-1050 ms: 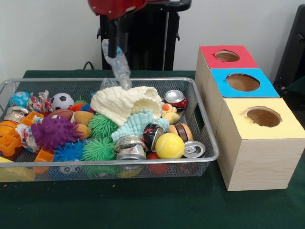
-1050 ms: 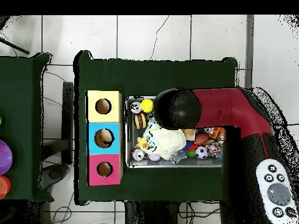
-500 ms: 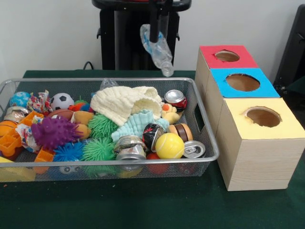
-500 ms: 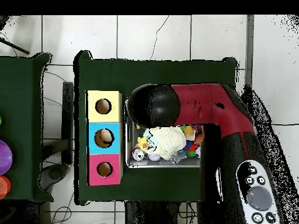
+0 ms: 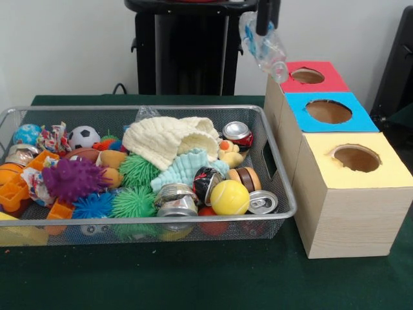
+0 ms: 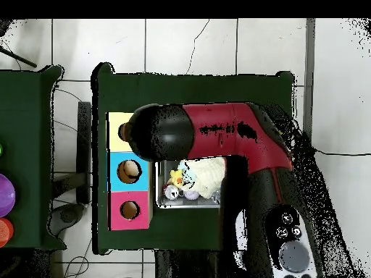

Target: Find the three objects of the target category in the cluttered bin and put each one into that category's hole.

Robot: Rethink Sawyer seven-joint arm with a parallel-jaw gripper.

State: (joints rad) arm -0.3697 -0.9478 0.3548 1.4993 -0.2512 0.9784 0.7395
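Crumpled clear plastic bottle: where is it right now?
Front view: the crumpled clear plastic bottle hangs from the pincer near the top edge, above and just left of the red-topped box, clear of the wire mesh bin.

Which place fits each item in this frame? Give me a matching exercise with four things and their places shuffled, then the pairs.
Things:
1. plastic bottle
2. cream cloth
3. yellow ball
4. purple spiky ball

Places:
A. left part of the wire bin
B. draped over the toys mid-bin
C. hanging from the end effector, beside the red box
D. near the bin's front rim, between cans

Pairs: 1-C, 2-B, 3-D, 4-A
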